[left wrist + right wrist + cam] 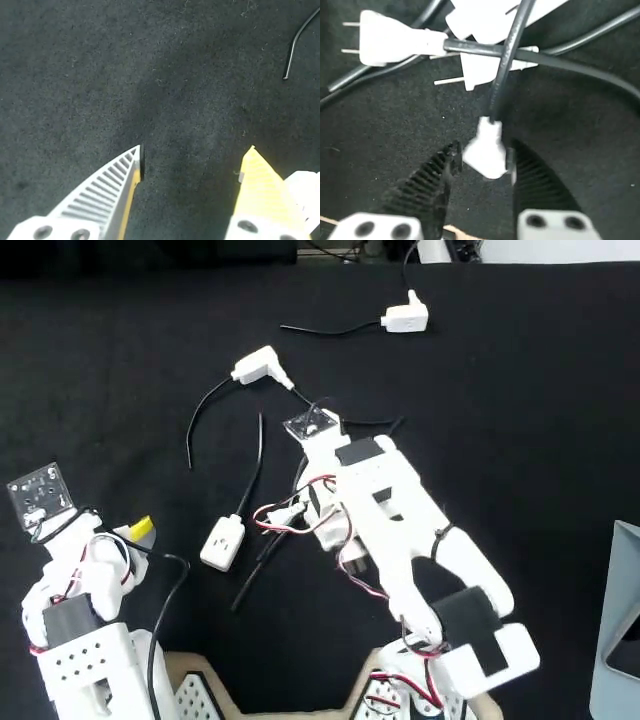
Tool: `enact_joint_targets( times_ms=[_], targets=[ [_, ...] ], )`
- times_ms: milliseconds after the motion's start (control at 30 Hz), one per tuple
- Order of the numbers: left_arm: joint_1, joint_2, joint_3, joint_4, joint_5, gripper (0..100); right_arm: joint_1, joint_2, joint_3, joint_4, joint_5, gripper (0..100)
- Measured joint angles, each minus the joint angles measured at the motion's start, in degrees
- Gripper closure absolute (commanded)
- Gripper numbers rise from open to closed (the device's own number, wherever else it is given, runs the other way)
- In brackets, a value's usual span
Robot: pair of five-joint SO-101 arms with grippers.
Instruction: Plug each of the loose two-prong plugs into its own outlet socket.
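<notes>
Black counter (520,440), two arms at the near edge. Left arm sits at the near left; left claw (135,532) hangs over bare cloth with its fingers apart, one ribbed white and one yellow, nothing between them (left wrist view: left claw (195,155)). A loose black cord end (295,45) lies off to one side of it. Right arm stretches from the near centre toward the middle of the counter; right claw (312,428) is down among crossing cords. In the right wrist view the right claw (483,149) is clamped on a small white connector (487,156) whose black cord runs away from the claw; cannot tell whether this piece is a plug or a socket. Just beyond it lies a white two-prong plug (390,37), prongs bare and in no socket; in the high view the same plug (258,365) lies close by the right claw. An outlet socket (222,543) on its own cord rests between the two arms, touching neither claw. A white plug (405,317) already joined to an outlet socket lies at the far side, well apart from both arms. A grey object (620,630) stands at the near right edge.
</notes>
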Motion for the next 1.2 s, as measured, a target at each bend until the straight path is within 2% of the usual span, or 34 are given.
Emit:
enact_joint_targets(
  times_ms=[433,767,1200],
  targets=[
    [0.00,0.00,0.00,0.00,0.00,69,0.44,0.62,0.18,3.69,-2.73,88.1],
    [0.00,0.00,0.00,0.00,0.00,69,3.87,0.62,0.18,3.78,-2.81,88.1],
    [0.00,0.00,0.00,0.00,0.00,69,3.78,0.62,4.31,-3.08,-2.81,88.4]
  ],
)
